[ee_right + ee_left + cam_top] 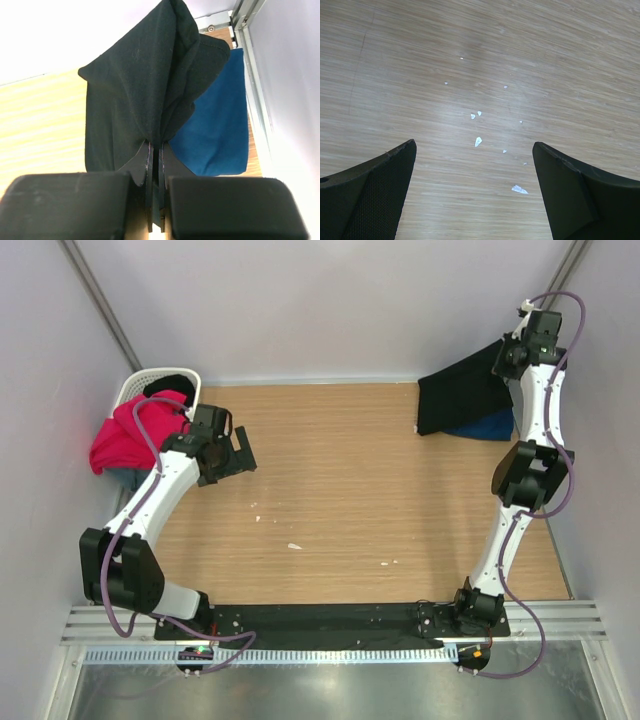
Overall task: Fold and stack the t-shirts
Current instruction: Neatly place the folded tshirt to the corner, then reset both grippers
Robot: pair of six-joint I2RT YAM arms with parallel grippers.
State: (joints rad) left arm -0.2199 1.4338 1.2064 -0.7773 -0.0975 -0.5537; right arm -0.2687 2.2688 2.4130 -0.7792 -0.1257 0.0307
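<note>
Across the bench (350, 490) from the basket (135, 387), the black t-shirt (132, 100) was pinched in the tightly closed right gripper (155, 146) and hung above the blue t-shirt (217, 130), while the red t-shirt (118, 437) was draped over the basket and the left gripper (238, 455), fully spread and empty, was held just beside that basket.

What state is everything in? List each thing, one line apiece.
black t-shirt: lifted, bunched, pinched in the right arm's jaws.
blue t-shirt: lying on the table, partly under the black one.
magenta t-shirt: crumpled, spilling over the basket's rim.
laundry basket: at the far left corner, cloth inside.
left arm: jaws wide open, empty.
right arm: jaws shut on the black t-shirt.
</note>
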